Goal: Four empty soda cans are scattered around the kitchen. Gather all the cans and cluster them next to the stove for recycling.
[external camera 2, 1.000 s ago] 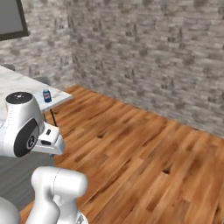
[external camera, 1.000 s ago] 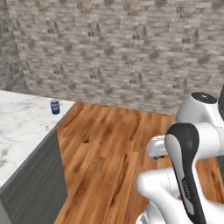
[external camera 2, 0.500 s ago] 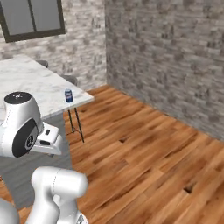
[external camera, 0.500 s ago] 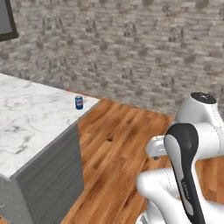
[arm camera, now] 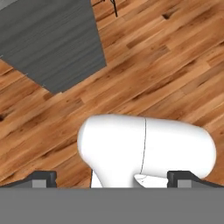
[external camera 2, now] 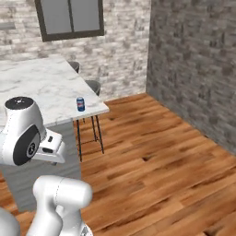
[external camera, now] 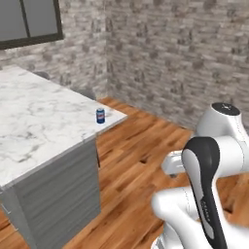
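Observation:
One blue soda can (external camera: 100, 115) with a silver top stands upright near the corner of a white marble island counter (external camera: 39, 126). The same can (external camera 2: 80, 104) appears by the counter's near corner in the right base view. My gripper (arm camera: 113, 178) points down at the wooden floor, well away from the can. It is open, its dark fingertips (arm camera: 43, 176) stand far apart, and nothing is held between them. The stove is out of view.
The island has a grey panelled side (external camera: 63, 189). Bar stools (external camera 2: 93, 87) with thin metal legs stand behind its corner. Grey stone walls (external camera: 185, 53) and a dark window (external camera 2: 69, 16) close the room. Open wooden floor (external camera 2: 156, 156) lies to the right of the island.
The whole picture has shifted, so the base has moved. The island and the can now sit larger and more central, and a window has come into view. The gripper stays open.

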### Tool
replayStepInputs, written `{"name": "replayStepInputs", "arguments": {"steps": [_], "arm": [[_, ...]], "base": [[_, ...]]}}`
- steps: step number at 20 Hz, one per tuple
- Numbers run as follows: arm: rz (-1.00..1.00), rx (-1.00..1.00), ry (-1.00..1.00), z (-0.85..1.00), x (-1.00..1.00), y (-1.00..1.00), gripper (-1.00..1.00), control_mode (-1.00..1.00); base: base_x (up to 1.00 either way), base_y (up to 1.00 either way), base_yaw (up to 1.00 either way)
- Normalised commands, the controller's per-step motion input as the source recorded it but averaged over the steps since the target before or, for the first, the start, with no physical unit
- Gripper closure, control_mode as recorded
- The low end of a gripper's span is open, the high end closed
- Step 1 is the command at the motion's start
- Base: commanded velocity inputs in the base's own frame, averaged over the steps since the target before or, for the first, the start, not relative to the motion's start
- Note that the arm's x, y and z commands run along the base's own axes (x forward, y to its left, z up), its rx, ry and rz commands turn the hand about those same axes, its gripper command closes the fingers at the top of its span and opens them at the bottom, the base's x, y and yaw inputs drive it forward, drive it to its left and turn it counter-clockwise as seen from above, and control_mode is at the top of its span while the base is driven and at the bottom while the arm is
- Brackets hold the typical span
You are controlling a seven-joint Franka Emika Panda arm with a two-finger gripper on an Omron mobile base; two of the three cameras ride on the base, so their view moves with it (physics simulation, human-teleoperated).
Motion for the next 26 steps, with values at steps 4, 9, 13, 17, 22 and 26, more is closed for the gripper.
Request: {"name": "replayStepInputs", "arguments": {"steps": [4,9,13,17,22,26], "arm": [[0.0,0.0,0.0,0.0,0.0,0.0,-1.0,1.0],[0.0,0.0,0.0,0.0,0.0,0.0,-1.0,1.0],[0.0,0.0,0.0,0.0,0.0,0.0,-1.0,1.0],[0.0,0.0,0.0,0.0,0.0,0.0,-1.0,1.0],[0.0,0.0,0.0,0.0,0.0,0.0,-1.0,1.0],[0.0,0.0,0.0,0.0,0.0,0.0,-1.0,1.0]], "base": [[0.01,-0.62,0.36],[0.17,-0.65,0.39],[0.33,-0.21,0.31],[0.51,0.0,0.03],[0.56,-0.04,-0.01],[0.65,-0.25,0.05]]}}
